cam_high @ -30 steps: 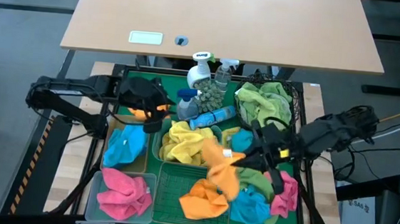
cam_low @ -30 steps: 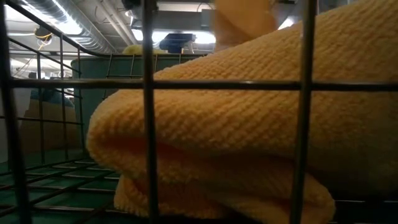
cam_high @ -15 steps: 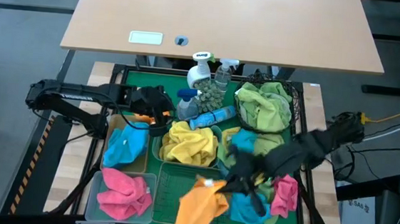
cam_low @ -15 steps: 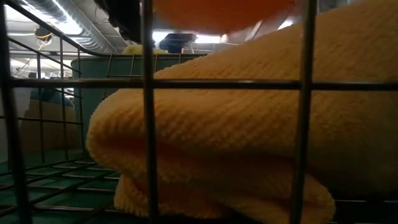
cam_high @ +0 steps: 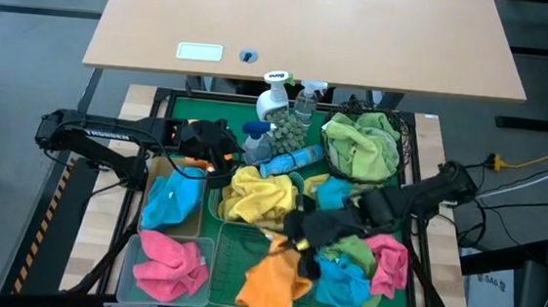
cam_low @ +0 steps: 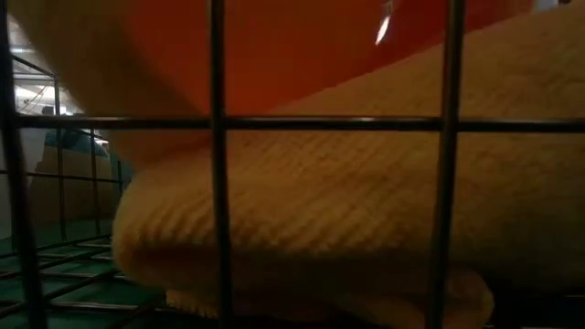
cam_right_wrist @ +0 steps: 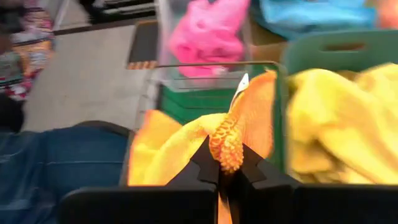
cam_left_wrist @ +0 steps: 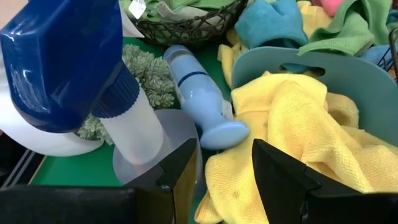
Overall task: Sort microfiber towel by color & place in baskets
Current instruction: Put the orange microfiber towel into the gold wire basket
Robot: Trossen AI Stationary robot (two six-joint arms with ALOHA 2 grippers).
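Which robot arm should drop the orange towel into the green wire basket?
The right one. Its tool already pinches the orange towel over the green wire basket; the left tool waits near the spray bottles.

Looking down at a slant from high over the whole table, level and very close through green basket [cam_low: 216,183] wires at an orange towel [cam_high: 272,279], and forward from each wrist, both wrist views sharing the teal tub [cam_left_wrist: 348,74] of yellow towel [cam_right_wrist: 336,118].

nubby orange cloth towel [cam_right_wrist: 231,140], thin metal wire basket [cam_low: 216,164], glossy smooth plastic spray bottle [cam_left_wrist: 74,81].
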